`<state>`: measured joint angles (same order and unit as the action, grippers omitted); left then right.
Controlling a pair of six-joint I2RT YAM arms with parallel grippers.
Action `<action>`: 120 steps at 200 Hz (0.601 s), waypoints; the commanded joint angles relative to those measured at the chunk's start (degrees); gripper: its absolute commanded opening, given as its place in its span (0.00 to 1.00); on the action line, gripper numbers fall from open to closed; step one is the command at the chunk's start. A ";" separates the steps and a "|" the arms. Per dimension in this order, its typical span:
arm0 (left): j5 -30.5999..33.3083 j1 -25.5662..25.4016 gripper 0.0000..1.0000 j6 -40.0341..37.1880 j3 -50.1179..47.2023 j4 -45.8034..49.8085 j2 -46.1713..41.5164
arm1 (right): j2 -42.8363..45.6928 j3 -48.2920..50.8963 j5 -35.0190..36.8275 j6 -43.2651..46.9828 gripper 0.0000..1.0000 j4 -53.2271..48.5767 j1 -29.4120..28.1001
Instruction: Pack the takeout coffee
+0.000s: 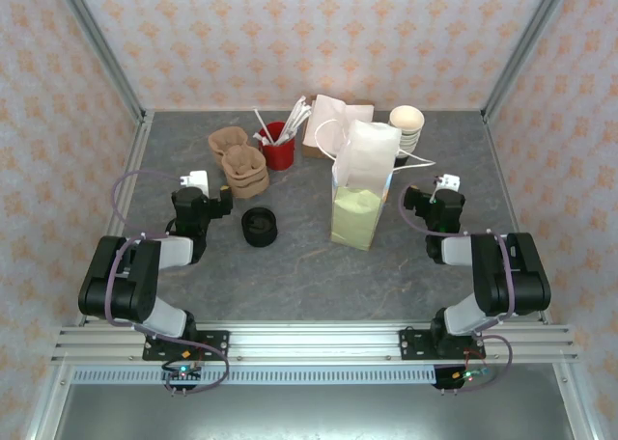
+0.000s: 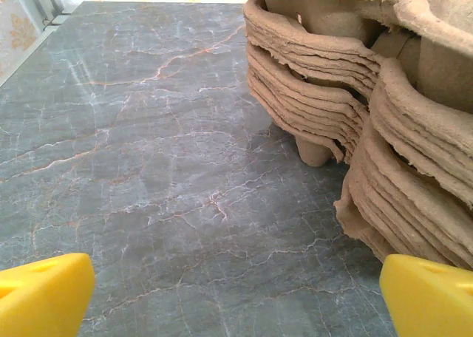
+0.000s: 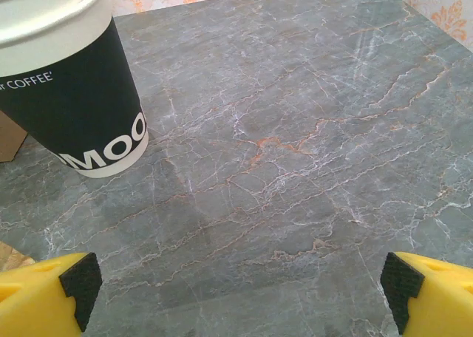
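Cup stack (image 3: 74, 93) stands upright, mouth up (long axis vertical), left hand (image 2: 236, 300) and right hand (image 3: 236, 293) spread wide, empty

A robot lab cell dressed as a café counter: patterned wallpaper panels (image 1: 319, 35) in an aluminium frame (image 1: 319, 342) around a grey marble-look tabletop (image 1: 319, 276) — two arms (image 1: 126, 281) bolted at its near edge, pulp cup carriers (image 1: 239, 165) and a paper bag (image 1: 365, 184) farther back.

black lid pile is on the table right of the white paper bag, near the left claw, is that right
Not quite. The black lid pile sits left of the white paper bag, not right of it, as the top external view shows. The rest holds: it is on the table, near the left claw.
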<state>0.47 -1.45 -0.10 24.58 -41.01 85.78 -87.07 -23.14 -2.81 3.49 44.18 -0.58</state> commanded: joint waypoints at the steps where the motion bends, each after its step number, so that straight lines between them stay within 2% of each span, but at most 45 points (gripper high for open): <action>1: 0.23 0.23 1.00 -0.78 -0.15 -1.66 0.09 | -0.04 -0.90 0.84 -0.72 0.99 0.12 0.21; 89: 0.43 0.25 1.00 -0.84 -0.31 -2.03 0.01 | 0.42 -0.28 0.05 -0.44 0.99 0.77 0.16; 106: 1.48 -0.54 1.00 -1.33 -0.19 0.55 -2.72 | 1.45 0.91 0.38 -0.67 0.99 2.05 0.19; 120: 3.85 -2.02 1.00 -2.23 -2.59 -1.29 -5.54 | 2.48 1.80 1.27 -1.05 0.99 2.96 0.14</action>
<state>0.75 -1.80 -0.27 24.43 -40.53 84.99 -86.89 -22.90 -2.79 3.44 44.51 -0.58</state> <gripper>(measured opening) 0.999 0.992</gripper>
